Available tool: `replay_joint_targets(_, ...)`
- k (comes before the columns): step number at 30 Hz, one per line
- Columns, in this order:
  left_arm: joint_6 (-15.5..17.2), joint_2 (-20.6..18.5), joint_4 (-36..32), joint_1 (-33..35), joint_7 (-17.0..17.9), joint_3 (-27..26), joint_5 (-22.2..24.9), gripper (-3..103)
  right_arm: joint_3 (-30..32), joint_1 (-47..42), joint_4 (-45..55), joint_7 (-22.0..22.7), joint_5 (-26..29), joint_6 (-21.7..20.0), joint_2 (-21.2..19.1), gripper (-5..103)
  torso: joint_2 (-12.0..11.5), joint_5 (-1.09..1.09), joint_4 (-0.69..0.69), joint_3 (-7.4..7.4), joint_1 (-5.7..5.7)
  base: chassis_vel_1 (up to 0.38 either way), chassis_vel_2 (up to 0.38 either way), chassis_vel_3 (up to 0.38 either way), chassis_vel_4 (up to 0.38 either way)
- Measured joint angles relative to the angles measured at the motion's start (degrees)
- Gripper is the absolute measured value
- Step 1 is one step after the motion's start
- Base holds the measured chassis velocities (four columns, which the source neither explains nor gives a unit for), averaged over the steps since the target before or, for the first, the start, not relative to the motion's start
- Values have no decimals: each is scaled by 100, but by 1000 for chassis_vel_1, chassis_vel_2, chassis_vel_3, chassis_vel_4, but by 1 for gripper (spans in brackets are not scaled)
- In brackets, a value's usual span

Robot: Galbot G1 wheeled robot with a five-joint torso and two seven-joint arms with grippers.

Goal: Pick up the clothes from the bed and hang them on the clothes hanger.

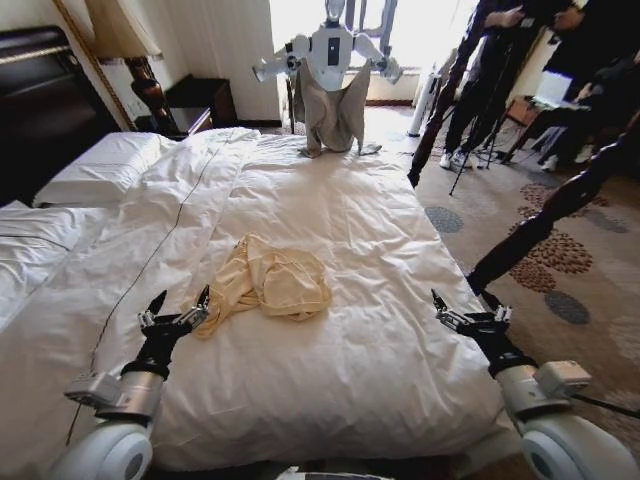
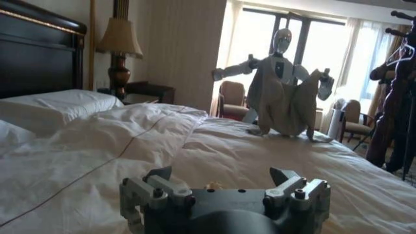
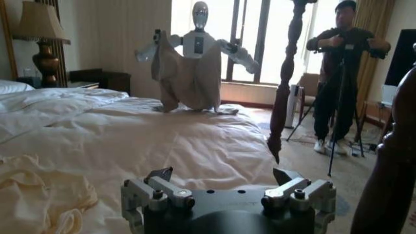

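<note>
The clothes, a crumpled pale yellow shirt [image 1: 272, 283], lie in a heap on the bed's white duvet [image 1: 330, 200], near its middle. My left gripper [image 1: 183, 297] is open just above the duvet, its fingertips close to the shirt's left edge. In the left wrist view the left gripper [image 2: 221, 174] has nothing between its fingers. My right gripper [image 1: 470, 308] is open and empty over the bed's right edge, well apart from the shirt. From the right wrist, the shirt [image 3: 36, 195] lies beside the right gripper [image 3: 224, 173]. The clothes hanger hangs on a dark wooden post on the right.
Another robot [image 1: 330, 55] at the bed's far side holds up a grey-beige garment [image 1: 333, 110]. White pillows [image 1: 100, 165], a dark headboard [image 1: 30, 70], a lamp [image 1: 125, 40] and a nightstand [image 1: 200, 100] are on the left. Dark turned wooden posts [image 1: 540, 215] and people with tripods stand on the right.
</note>
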State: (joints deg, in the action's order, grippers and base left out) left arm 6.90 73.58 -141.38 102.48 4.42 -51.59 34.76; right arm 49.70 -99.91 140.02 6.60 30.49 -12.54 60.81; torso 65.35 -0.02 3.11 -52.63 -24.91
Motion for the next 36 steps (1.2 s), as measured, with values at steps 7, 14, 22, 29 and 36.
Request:
replay_joint_targets(7,-14,-69,156,-94,-6,70,-3,100,11,-9,-11,-103,6,94,-28,100,0,-1,0,0,0,0,0,0,0)
replay_joint_targets(14,-2,-138,150,-103,-11,71,20,100,1,-24,-38,-144,-20,106,-32,100,0,0,0,0,0,0,0,0,0)
replay_joint_targets(22,14,-204,175,-128,-11,74,42,100,3,-38,-37,-153,-39,89,-26,100,0,0,0,0,0,0,0,0,0)
replay_joint_targets(29,14,-224,217,-129,-17,73,43,100,7,-69,-43,-132,-33,90,-5,100,0,0,0,0,0,0,0,0,0)
replay_joint_targets(36,9,-238,327,-164,9,168,80,100,-288,22,-151,-133,108,88,-110,100,0,0,2,0,0,0,0,0,0)
